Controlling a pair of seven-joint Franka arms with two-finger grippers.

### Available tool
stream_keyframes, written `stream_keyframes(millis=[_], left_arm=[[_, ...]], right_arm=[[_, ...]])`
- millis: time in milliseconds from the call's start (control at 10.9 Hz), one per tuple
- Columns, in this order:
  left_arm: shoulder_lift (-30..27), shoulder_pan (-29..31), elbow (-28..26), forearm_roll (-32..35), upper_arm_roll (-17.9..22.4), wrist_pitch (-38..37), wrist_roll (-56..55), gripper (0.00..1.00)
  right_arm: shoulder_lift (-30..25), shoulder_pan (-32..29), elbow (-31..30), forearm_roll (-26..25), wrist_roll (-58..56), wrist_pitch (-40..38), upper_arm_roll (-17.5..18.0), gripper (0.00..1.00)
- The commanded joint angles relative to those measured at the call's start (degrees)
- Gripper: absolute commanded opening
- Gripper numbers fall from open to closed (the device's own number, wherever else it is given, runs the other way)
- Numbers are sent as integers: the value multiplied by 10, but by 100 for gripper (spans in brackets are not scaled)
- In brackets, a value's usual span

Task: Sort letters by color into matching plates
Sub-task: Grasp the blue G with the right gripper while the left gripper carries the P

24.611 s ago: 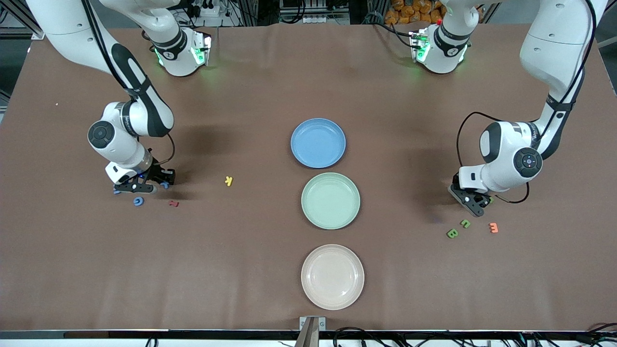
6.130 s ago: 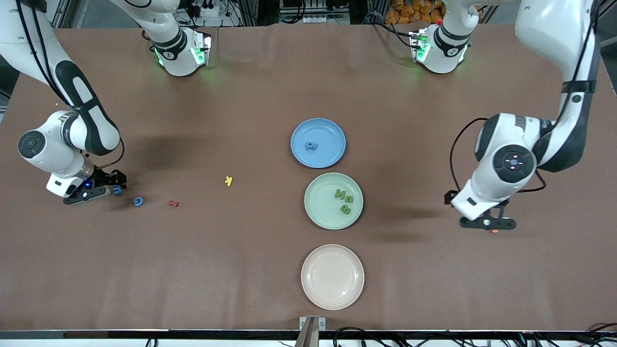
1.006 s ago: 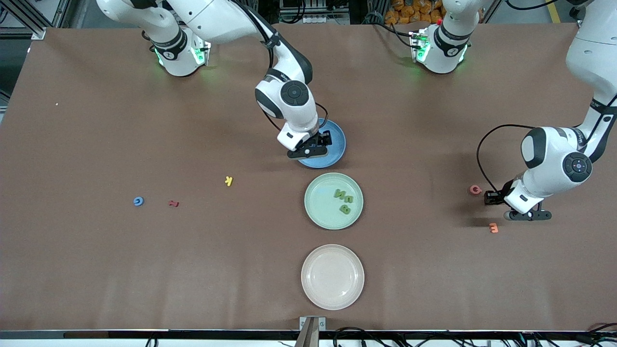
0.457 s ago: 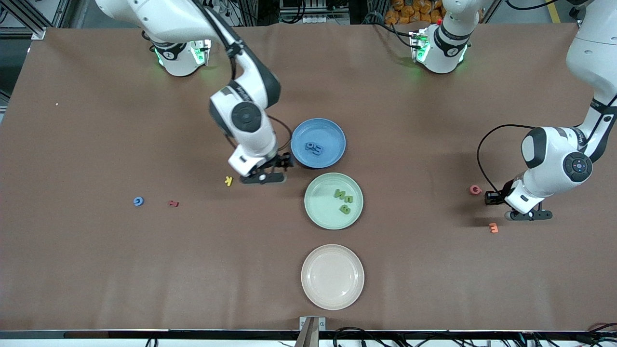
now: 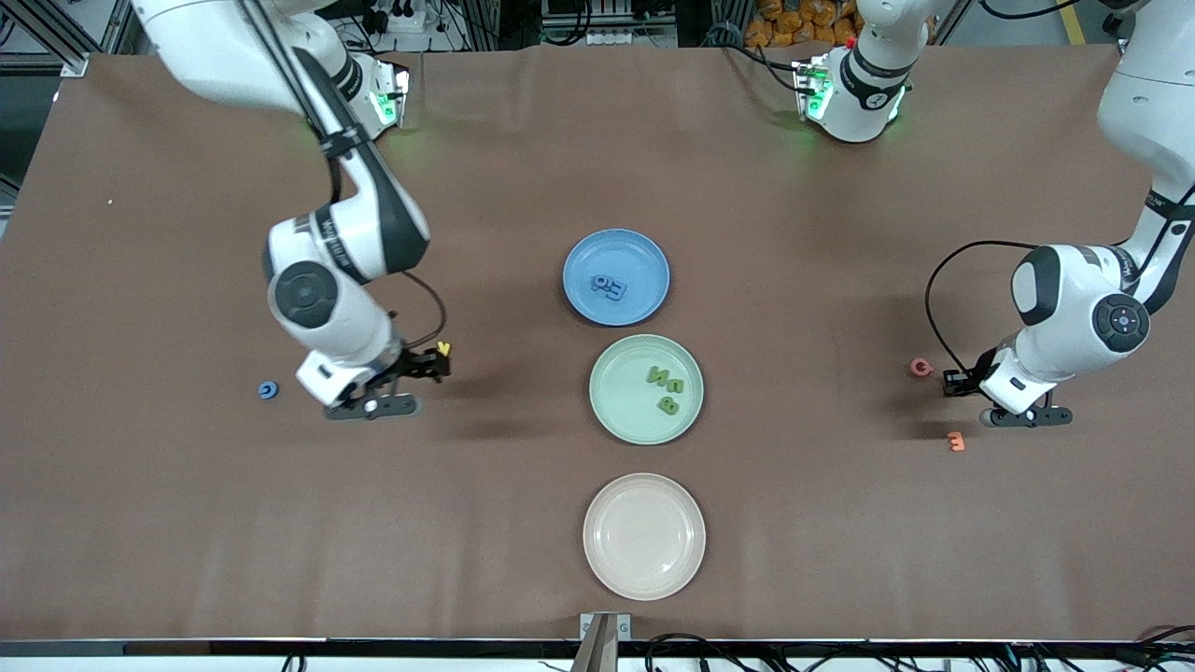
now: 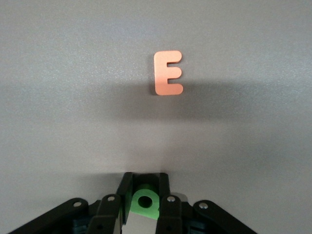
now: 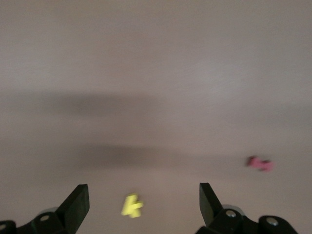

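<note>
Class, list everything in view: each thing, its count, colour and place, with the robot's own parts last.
plates: 3; blue plate farthest from front camera, green plate next, beige plate nearest
blue letters: 3; two in blue plate, one toward right arm's end
green letters: 4; three in green plate, one gripped
yellow letter: 1, below right end effector
red letter: 1, nearby
pink letter, orange E: beside left end effector
left end effector: shut on green letter
right end effector: open
</note>
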Motion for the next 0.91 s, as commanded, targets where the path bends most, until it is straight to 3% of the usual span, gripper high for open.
stream_keyframes(millis=[0,366,823], left_arm=[[13,-2,-4,13,-8,5,-12,0],[-16,-25,2,14,-11,2,-10,0],[-67,-27,13,13,-110,-23,-11,0]], right_arm=[[-16,-79,-15,3,-109,-5,5,100],[-13,-172,-34,2,-213,-6,1,100],[-8,-234,-53,3,-261,14,2,100]])
